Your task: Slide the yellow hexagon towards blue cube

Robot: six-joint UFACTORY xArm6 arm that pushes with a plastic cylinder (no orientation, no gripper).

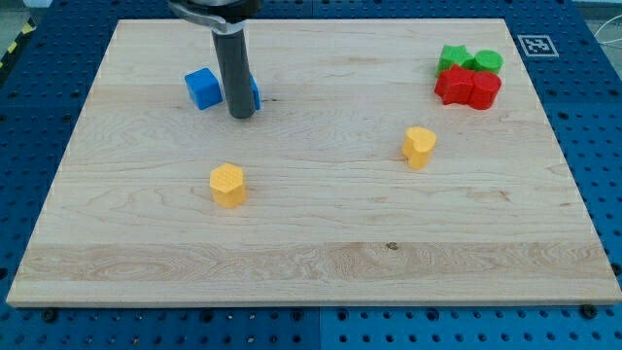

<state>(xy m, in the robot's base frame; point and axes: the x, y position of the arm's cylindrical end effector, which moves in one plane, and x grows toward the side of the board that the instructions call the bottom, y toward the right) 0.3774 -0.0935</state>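
Your tip (242, 115): beside blue cube (203, 88), well above yellow hexagon (228, 185), wrong side for pushing; no hand fitted.

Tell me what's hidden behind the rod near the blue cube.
A second blue block shows only as a sliver at the rod's right edge; its shape is covered. The blue cube sits clear on the rod's left. My tip rests below both.
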